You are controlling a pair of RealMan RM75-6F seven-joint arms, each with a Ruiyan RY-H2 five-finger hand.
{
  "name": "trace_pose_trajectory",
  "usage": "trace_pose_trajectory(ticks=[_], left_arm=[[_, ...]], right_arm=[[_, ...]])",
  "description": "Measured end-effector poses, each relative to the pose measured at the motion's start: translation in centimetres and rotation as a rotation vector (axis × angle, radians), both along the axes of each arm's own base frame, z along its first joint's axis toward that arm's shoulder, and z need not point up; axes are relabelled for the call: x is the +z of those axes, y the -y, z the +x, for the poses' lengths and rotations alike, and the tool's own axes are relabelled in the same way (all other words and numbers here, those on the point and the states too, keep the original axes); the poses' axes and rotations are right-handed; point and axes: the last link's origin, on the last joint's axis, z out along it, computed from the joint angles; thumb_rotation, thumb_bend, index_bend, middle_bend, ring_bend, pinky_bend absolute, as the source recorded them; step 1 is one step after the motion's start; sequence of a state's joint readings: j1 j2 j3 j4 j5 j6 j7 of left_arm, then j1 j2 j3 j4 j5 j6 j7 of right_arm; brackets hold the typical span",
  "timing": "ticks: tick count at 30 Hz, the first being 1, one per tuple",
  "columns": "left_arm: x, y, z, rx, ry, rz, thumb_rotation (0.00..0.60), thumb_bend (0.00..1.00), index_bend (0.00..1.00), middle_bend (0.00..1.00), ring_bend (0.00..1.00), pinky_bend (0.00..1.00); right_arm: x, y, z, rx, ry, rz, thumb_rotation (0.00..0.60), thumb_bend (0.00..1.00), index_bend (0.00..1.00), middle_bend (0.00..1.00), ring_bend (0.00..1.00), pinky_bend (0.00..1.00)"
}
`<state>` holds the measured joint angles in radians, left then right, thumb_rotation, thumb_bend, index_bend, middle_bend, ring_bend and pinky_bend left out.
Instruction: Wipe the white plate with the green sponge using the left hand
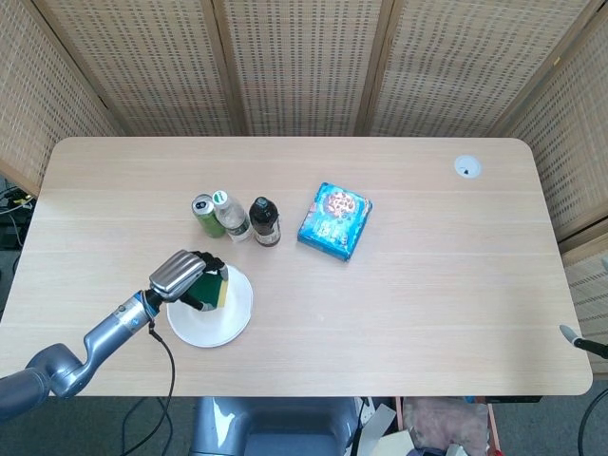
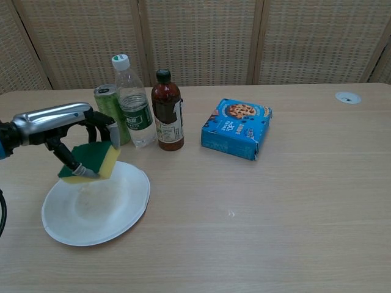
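Observation:
My left hand [image 1: 182, 274] [image 2: 72, 129] grips the green and yellow sponge [image 1: 211, 288] [image 2: 93, 160] and holds it just above the far left part of the white plate [image 1: 220, 318] [image 2: 104, 210]. Whether the sponge touches the plate cannot be told. The plate lies near the table's front left and shows a faint brownish smear. Only a sliver of the right arm [image 1: 579, 340] shows at the head view's right edge; the right hand's fingertips are in sight.
Behind the plate stand a green can [image 1: 202, 214] [image 2: 110, 113], a clear water bottle [image 1: 231, 215] [image 2: 133, 102] and a dark brown bottle [image 1: 265, 221] [image 2: 168, 111]. A blue cookie box [image 1: 334, 220] [image 2: 237, 128] lies to their right. A round grommet [image 1: 466, 167] [image 2: 347, 97] sits far right.

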<state>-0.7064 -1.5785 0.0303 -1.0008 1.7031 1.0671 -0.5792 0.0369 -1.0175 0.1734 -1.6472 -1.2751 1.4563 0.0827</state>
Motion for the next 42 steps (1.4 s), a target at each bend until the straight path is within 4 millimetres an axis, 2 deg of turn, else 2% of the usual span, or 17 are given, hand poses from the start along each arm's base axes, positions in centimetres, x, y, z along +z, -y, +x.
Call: trace_pose_trajectory(ticks=[5, 11, 22, 31, 34, 42], left_arm=[[-1.6, -0.6, -1.5, 0.131, 0.096, -0.033, 0.600, 0.11, 0.60, 0.48, 0.40, 0.45], [-4.0, -0.5, -2.2, 0.255, 0.180, -0.079, 0.600, 0.11, 0.60, 0.48, 0.40, 0.45], [-4.2, -0.9, -3.8, 0.360, 0.230, -0.065, 0.600, 0.11, 0.60, 0.48, 0.40, 0.46], [-5.2, -0.2, -4.1, 0.377, 0.268, -0.068, 0.600, 0.11, 0.60, 0.48, 0.40, 0.46], [-4.9, -0.3, -4.0, 0.374, 0.291, -0.058, 0.600, 0.11, 0.60, 0.48, 0.40, 0.46], [-1.4, -1.1, -3.6, 0.349, 0.369, -0.014, 0.600, 0.11, 0.60, 0.48, 0.40, 0.46]], right_arm=[[0.1, -0.1, 0.0, 0.000, -0.010, -0.003, 0.600, 0.00, 0.00, 0.00, 0.00, 0.00], [0.0, -0.1, 0.1, 0.001, -0.011, -0.005, 0.600, 0.00, 0.00, 0.00, 0.00, 0.00], [0.4, -0.2, -0.1, -0.001, 0.008, -0.007, 0.600, 0.00, 0.00, 0.00, 0.00, 0.00], [0.6, -0.2, -0.2, -0.003, 0.018, -0.011, 0.600, 0.00, 0.00, 0.00, 0.00, 0.00], [0.6, -0.2, -0.1, 0.001, 0.020, -0.008, 0.600, 0.00, 0.00, 0.00, 0.00, 0.00], [0.4, -0.3, 0.1, 0.006, 0.021, 0.001, 0.600, 0.00, 0.00, 0.00, 0.00, 0.00]])
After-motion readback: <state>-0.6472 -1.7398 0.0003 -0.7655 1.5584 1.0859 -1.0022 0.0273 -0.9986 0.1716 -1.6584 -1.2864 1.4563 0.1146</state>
